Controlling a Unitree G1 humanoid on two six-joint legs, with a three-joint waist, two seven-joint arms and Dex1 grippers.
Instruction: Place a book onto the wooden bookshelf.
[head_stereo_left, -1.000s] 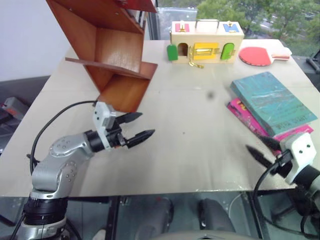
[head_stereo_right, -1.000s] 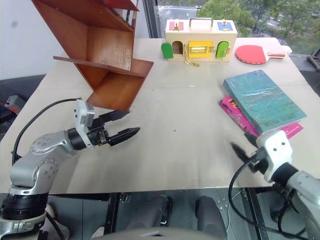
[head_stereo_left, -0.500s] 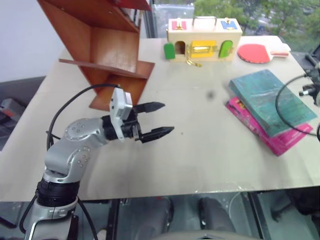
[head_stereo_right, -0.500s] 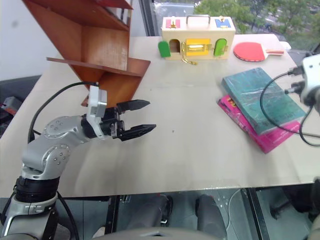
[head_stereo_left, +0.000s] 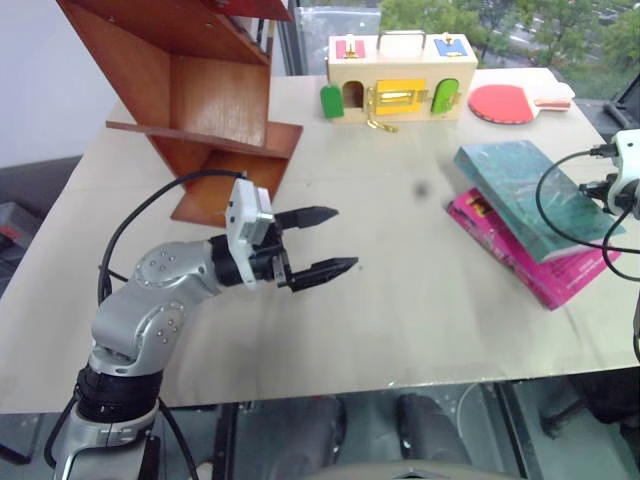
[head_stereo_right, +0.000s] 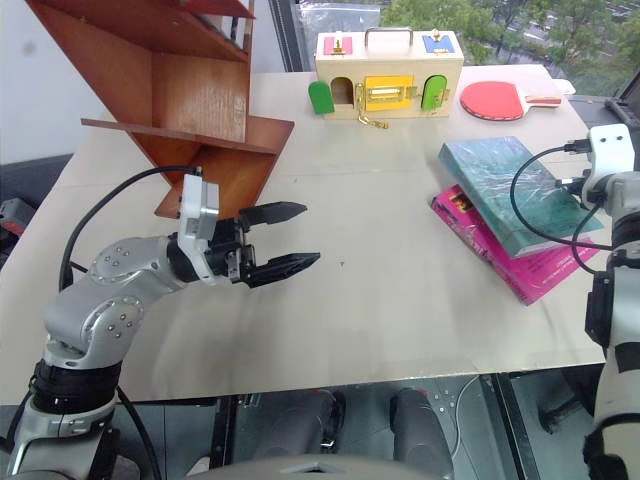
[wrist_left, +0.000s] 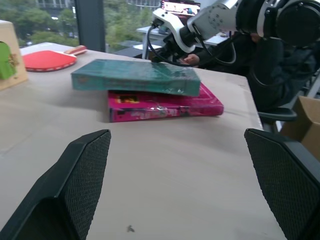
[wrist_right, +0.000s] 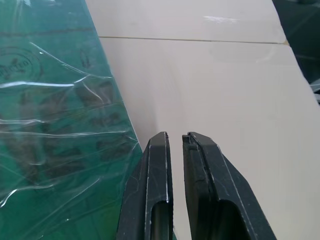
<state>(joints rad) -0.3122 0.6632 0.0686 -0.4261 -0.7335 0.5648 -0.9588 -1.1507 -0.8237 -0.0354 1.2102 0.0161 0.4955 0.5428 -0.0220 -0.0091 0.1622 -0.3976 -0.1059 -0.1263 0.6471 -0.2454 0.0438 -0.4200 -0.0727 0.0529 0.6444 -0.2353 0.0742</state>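
Black right tool (wrist_right: 175, 145) closed, raised above teal book's edge

The left arm is bent at the elbow, its silver forearm reaching in from the robot's left, with a black cable looping above it. Its wrist holds the left claw (head_stereo_left: 318, 241) about level, pointing toward the robot's right, the two black fingers (head_stereo_left: 307, 214) spread wide with nothing between them. The right arm is stretched forward at the far right, a white wrist block showing, with a cable curling by it. The right claw (wrist_right: 175, 145) has its fingers pressed almost together, gripping nothing.
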